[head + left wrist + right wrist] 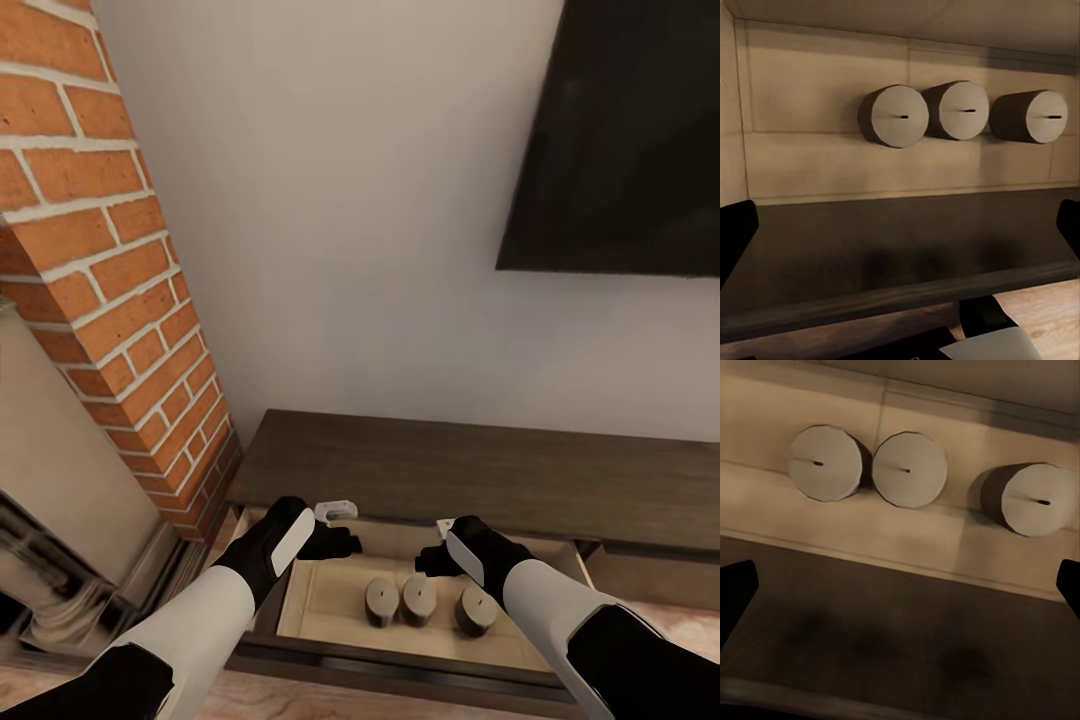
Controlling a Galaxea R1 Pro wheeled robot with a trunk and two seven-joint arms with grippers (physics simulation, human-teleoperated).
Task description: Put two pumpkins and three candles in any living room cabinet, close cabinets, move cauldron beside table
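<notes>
The dark brown cabinet (450,470) runs along the wall with a drawer (400,668) pulled out towards me. Three grey-tan candles (381,602) (418,598) (475,610) stand in a row on its pale floor; the wrist views look down on them (896,116) (907,469). My left gripper (342,528) hovers open over the drawer's back left, my right gripper (435,545) open over its back middle. Neither holds anything. In each wrist view the black fingertips (735,240) (735,592) sit wide apart over the drawer's dark front edge (900,240) (900,615). The pumpkins, cauldron and table are out of view.
A red brick fireplace column (110,280) stands close on the left, with a grey surround (60,560) below it. A black TV (630,130) hangs on the white wall above the cabinet. Light wood floor (300,700) shows in front of the drawer.
</notes>
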